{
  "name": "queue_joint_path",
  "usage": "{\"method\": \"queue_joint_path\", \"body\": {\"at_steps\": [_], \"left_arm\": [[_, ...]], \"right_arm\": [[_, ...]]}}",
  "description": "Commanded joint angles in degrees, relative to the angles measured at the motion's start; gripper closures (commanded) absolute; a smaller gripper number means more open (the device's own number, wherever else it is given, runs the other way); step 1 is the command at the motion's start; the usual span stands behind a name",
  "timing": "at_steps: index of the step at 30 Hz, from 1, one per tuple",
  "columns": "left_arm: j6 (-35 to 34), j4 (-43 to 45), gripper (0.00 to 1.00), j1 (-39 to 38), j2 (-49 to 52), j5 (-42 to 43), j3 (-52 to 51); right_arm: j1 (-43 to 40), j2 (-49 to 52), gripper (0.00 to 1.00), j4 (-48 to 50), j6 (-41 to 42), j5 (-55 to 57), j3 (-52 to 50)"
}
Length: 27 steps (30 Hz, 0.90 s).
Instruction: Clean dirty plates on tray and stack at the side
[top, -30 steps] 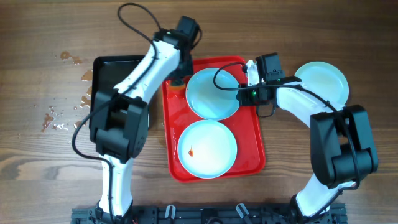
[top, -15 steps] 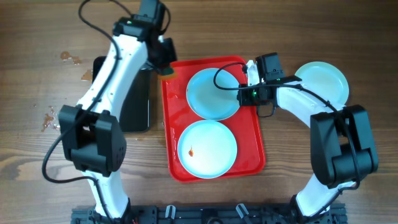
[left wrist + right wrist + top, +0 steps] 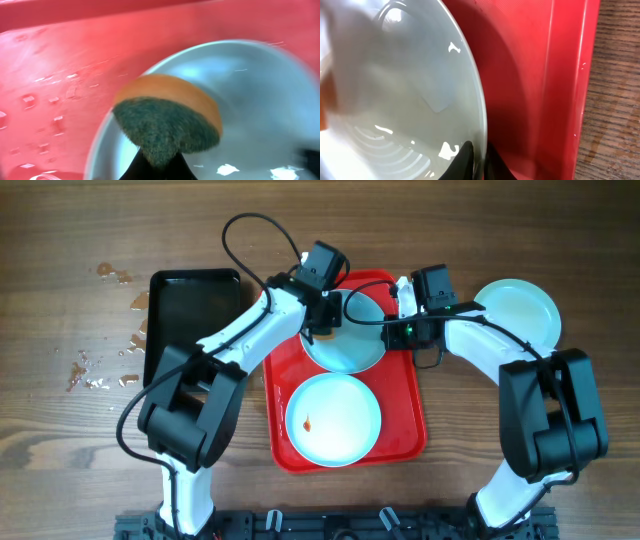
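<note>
Plate (image 3: 355, 345) — right gripper (image 3: 476, 156) pinches rim, sponge (image 3: 167, 117) over.

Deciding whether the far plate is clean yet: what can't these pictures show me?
- Overhead: the left gripper and its arm cover the left part of the far plate, so any stain there is hidden.
- Left wrist: the sponge hides the plate beneath it; the picture is motion-blurred.
- Right wrist: the plate's left side is smeared, and the frame edges cut it off.
</note>
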Motion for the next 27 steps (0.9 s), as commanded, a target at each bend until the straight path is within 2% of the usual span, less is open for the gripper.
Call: {"method": "queue_joint_path", "body": {"at_steps": [1,7,12,19,24,27], "left_arm": [[0.5,1.29,0.96,0.15,1.09,-10.25,-3.17],[2.38,2.4,0.96,0.35,-0.09,-18.32,-4.98],[1.49,2.47,0.96,1.42,-5.92,-22.32,-4.24],[-0.83,-0.66,0.96,7.04,-14.12,-20.68,-4.24],[-3.67,-9.99,0.96,13.99,-19.08,-17.92,-4.26],[-3.76,-15.58,0.96,21.73,-19.71,-12.26,-4.44]], "right_arm": [[-0.13,1.22,0.91,-1.16,-0.02,2.67,-0.87],[-0.13,1.22,0.91,-1.73,-0.04,2.67,-0.87],[-0.13,1.22,0.91,-2.01,-0.04,2.67,-0.87],[-0.13,1.2,0.9,-2.25,-0.15,2.71,-0.87],[-0.13,-0.94,0.93,-3.43,-0.52,4.15,-0.66],[0.02,-5.31,0.96,-6.16,-2.14,7.63,0.66]]}}
